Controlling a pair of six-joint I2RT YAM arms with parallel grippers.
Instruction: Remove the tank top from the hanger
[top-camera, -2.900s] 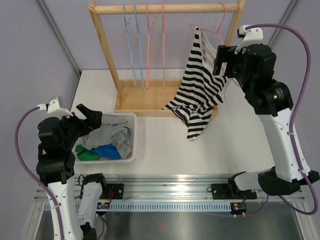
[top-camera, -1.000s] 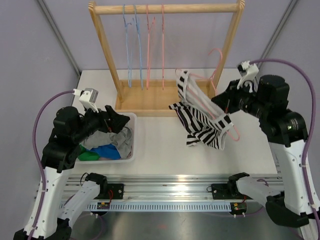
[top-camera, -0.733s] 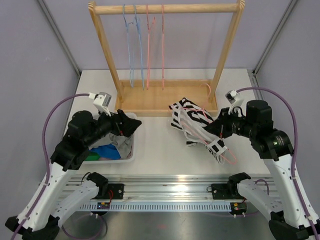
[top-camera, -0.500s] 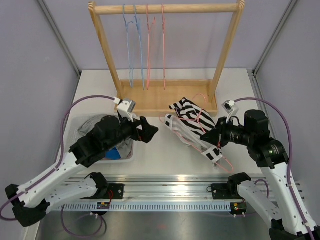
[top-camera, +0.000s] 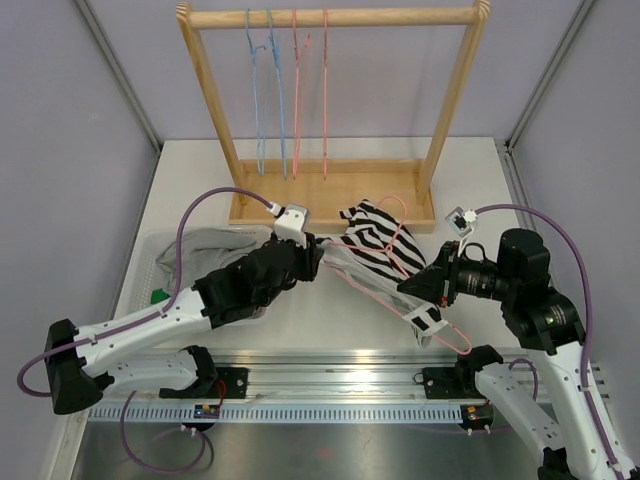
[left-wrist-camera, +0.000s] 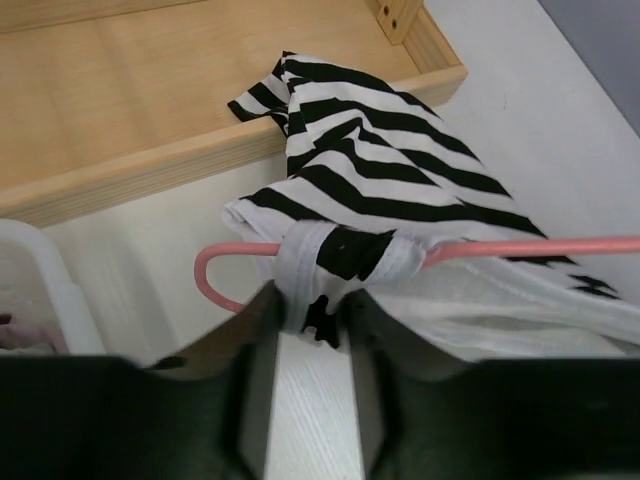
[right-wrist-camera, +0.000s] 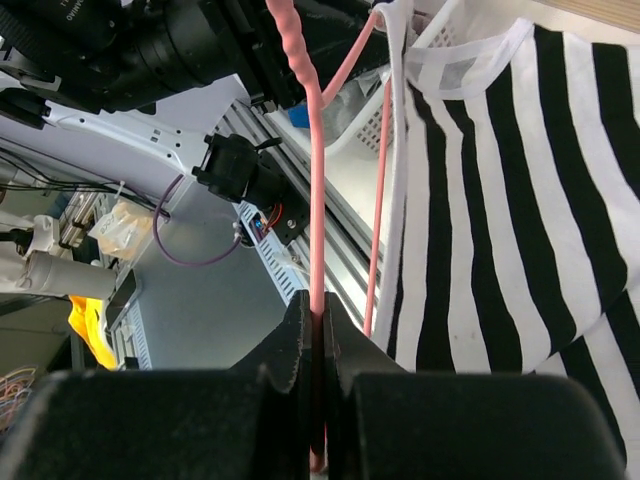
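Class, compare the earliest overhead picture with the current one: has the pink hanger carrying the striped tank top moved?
Yes. The pink hanger has left the wooden rack's top rail and now lies low over the table, in front of the rack's base, with the tank top.

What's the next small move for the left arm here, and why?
Probably pull the strap off the hanger's end: the left gripper is pinching it, while the right gripper clamps the hanger wire.

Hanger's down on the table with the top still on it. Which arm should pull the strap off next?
Left. The left gripper already straddles the tank top strap bunched on the pink hanger, while the right gripper is clamped on the hanger wire and is best kept holding it steady.
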